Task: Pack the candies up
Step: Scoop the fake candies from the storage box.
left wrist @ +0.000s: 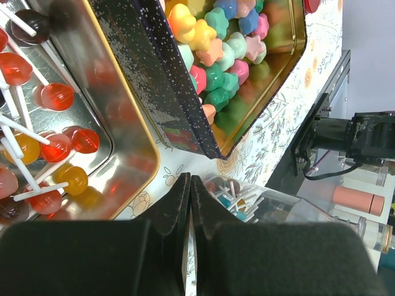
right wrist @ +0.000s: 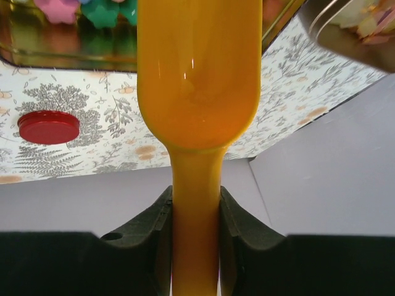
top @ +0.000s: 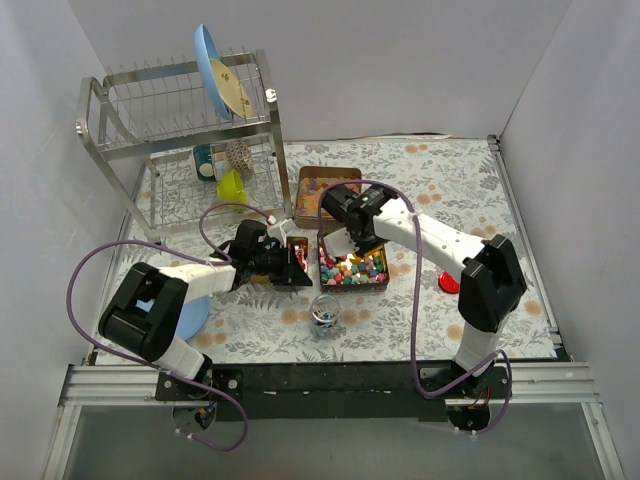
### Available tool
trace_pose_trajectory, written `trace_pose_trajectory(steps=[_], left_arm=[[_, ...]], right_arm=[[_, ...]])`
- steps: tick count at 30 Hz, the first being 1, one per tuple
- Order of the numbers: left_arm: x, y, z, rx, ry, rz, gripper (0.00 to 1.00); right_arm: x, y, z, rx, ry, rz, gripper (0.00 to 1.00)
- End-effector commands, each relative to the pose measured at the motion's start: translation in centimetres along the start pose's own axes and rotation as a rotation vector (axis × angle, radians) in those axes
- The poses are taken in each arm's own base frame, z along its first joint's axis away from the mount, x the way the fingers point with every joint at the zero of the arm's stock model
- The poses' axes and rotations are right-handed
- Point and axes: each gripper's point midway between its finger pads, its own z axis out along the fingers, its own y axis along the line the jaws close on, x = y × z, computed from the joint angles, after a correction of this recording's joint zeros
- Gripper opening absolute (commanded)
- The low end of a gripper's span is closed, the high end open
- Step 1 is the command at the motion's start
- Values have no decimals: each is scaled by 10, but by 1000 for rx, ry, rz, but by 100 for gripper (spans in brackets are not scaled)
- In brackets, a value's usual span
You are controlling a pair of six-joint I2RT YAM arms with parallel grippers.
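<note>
Inside the gold-lined tin point(left wrist: 282, 34), star-shaped candies point(left wrist: 213, 54) show pink, green, yellow.

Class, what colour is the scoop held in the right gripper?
Orange; the scoop shows best in the right wrist view.

Floral table point(top: 440, 180) w/ dish rack point(top: 180, 140), tins point(top: 352, 288) of candies point(top: 350, 268), jar point(top: 324, 312), red lid point(top: 449, 283).

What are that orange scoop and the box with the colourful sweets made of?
The orange scoop looks like glossy, slightly translucent plastic; it carries sharp light glints. The tin is probably thin sheet metal: its inside is mirror-like gold reflecting the sweets, its outside dark with pale speckles.
</note>
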Motion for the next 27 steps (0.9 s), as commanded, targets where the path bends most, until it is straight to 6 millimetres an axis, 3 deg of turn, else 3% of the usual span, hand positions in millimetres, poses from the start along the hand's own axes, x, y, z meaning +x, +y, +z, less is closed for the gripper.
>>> trace_pose_trajectory(steps=[1, 13, 19, 23, 27], left_arm=[[-1, -7, -6, 9, -15, 43, 0], [-2, -10, -6, 23, -21, 37, 0], [0, -11, -5, 35, -17, 38, 0], [0, -12, -5, 42, -17, 43, 0], [1, -13, -3, 60, -3, 49, 0]], right_arm=[[42, 3, -19, 12, 89, -147, 1], [59, 14, -11, -10, 226, -384, 1], [64, 7, -10, -22, 308, -434, 1], [61, 1, -10, -30, 322, -456, 1], [53, 14, -2, -79, 313, -467, 1]])
